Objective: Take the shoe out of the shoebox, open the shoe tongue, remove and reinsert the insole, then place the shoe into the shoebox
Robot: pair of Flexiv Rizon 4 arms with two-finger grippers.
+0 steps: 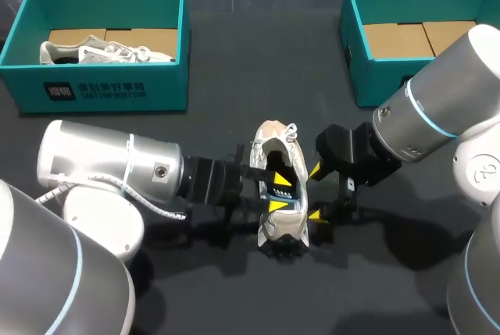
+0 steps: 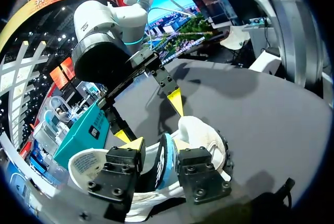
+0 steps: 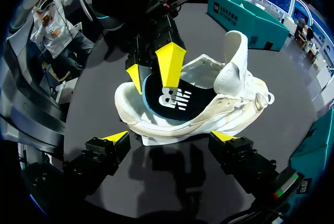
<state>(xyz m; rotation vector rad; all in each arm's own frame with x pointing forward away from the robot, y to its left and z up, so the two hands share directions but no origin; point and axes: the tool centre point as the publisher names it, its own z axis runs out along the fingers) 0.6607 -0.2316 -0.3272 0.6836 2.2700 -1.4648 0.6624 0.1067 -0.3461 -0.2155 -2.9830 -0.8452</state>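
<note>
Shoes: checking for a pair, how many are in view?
2: one shoe on the table, a second shoe in the left box; right box partly hidden.

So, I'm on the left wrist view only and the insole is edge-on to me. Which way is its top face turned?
Observer: The insole shows its dark top face to the right hand.
Operator: Ok. Is the shoebox behind that hand free inside?
Observer: The right shoebox shows only its cardboard floor, though the right arm hides one corner.
Operator: And the other box?
Observer: The left shoebox holds another white shoe.
</note>
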